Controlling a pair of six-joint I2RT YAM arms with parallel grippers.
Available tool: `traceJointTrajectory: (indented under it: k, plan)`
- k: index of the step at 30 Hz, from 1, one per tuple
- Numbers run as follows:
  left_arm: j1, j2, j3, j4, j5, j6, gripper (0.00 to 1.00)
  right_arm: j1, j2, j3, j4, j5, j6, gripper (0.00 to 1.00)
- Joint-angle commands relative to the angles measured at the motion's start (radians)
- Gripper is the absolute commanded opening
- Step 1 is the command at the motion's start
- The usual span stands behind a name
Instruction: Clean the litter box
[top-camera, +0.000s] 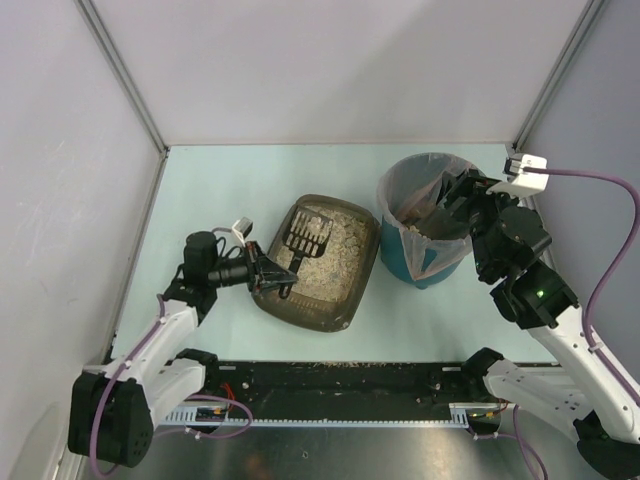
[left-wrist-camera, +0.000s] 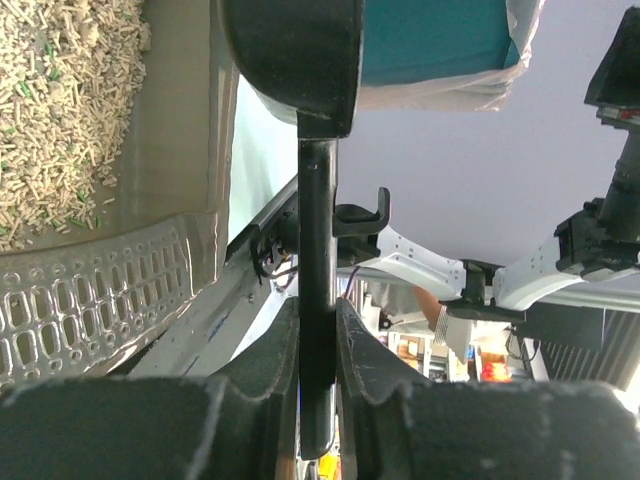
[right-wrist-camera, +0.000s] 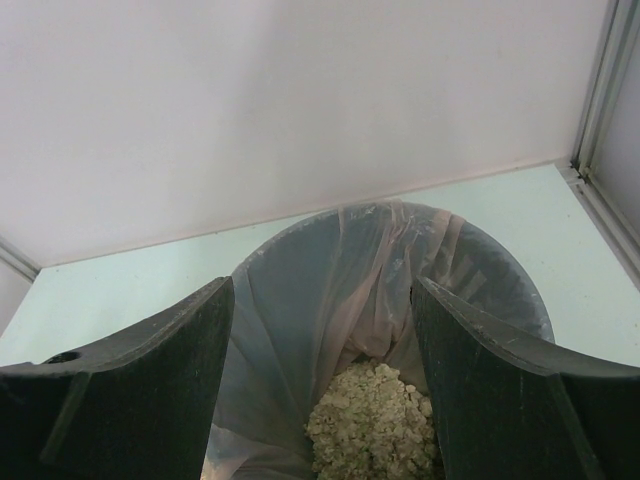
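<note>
The left tool (top-camera: 272, 276) is shut tight on the handle of the black scoop (top-camera: 310, 233). The scoop's head is over the litter box (top-camera: 300, 312), a brown tray of pale bits in the middle of the desk (top-camera: 220, 190). The right tool (right-wrist-camera: 322, 295) is wide open and holds nothing. It hangs over the teal bin (top-camera: 420, 268), just beside the tray.

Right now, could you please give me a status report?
Left pincer shut on scoop, scoop over litter box. Right pincer open over bin. Nothing between box and bin.
</note>
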Motion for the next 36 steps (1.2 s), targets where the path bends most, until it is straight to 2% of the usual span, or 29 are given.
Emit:
traceJointTrajectory:
  k: [1, 3, 7, 10, 11, 12, 13, 15, 18, 22, 26, 29, 32, 36]
  plan:
    - [0.006, -0.027, 0.054, -0.003, 0.054, 0.050, 0.00, 0.005, 0.002, 0.006, 0.047, 0.006, 0.005, 0.76]
    - [0.029, -0.034, 0.044, 0.032, 0.039, 0.018, 0.00, 0.005, -0.001, 0.004, 0.046, 0.005, 0.005, 0.76]
    - [0.021, -0.007, 0.067, -0.020, 0.057, 0.041, 0.00, 0.007, 0.000, 0.005, 0.038, 0.013, 0.007, 0.76]
    - [0.038, -0.039, 0.037, 0.113, 0.025, -0.066, 0.00, 0.007, -0.001, 0.004, 0.038, 0.011, 0.003, 0.76]
    - [0.032, -0.036, 0.040, 0.109, 0.016, -0.056, 0.00, 0.007, -0.001, 0.004, 0.038, 0.013, 0.005, 0.76]
    - [0.023, -0.016, 0.069, 0.075, 0.015, -0.035, 0.00, 0.007, 0.000, 0.004, 0.038, 0.016, 0.003, 0.76]
    - [0.001, -0.002, 0.094, -0.051, 0.009, 0.069, 0.00, 0.005, 0.003, 0.004, 0.038, 0.017, 0.002, 0.76]
    - [0.003, -0.001, 0.094, -0.079, 0.040, 0.069, 0.00, 0.007, 0.008, 0.006, 0.046, 0.013, -0.001, 0.76]
    - [0.036, -0.043, 0.048, 0.081, 0.028, -0.045, 0.00, 0.007, 0.009, 0.005, 0.058, 0.014, -0.003, 0.76]
    - [0.021, -0.001, 0.057, -0.008, 0.052, 0.027, 0.00, 0.005, 0.011, 0.004, 0.054, 0.019, 0.002, 0.76]
    - [0.030, -0.039, 0.014, 0.135, 0.062, -0.085, 0.00, 0.007, 0.009, 0.004, 0.055, 0.008, -0.003, 0.76]
    - [0.033, -0.005, 0.010, 0.113, 0.048, -0.074, 0.00, 0.007, 0.008, 0.004, 0.046, 0.019, -0.003, 0.76]
    - [0.032, 0.019, 0.010, 0.012, 0.040, 0.002, 0.00, 0.007, 0.011, 0.004, 0.044, 0.008, 0.002, 0.76]
    - [0.032, -0.007, 0.036, 0.017, 0.057, 0.016, 0.00, 0.008, 0.009, 0.004, 0.057, 0.000, -0.003, 0.76]
